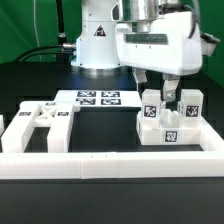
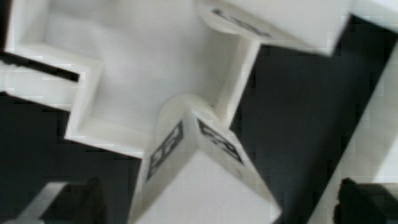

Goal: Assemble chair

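White chair parts with black-and-white tags stand grouped at the exterior view's right: a low block (image 1: 170, 130) with two upright posts behind it (image 1: 151, 104) (image 1: 191, 101). My gripper (image 1: 156, 97) hangs over the nearer post, with one finger on each side of it. In the wrist view this tagged post (image 2: 205, 150) rises between the dark fingers (image 2: 50, 205), and a dark gap shows on both sides, so my gripper (image 2: 210, 208) is open and holds nothing. A stepped white panel (image 2: 125, 80) lies beyond the post.
A cross-braced white side piece (image 1: 40, 118) lies at the exterior view's left. The marker board (image 1: 98, 98) lies flat behind it, in front of the arm's base. A long low white rail (image 1: 100, 160) runs along the front.
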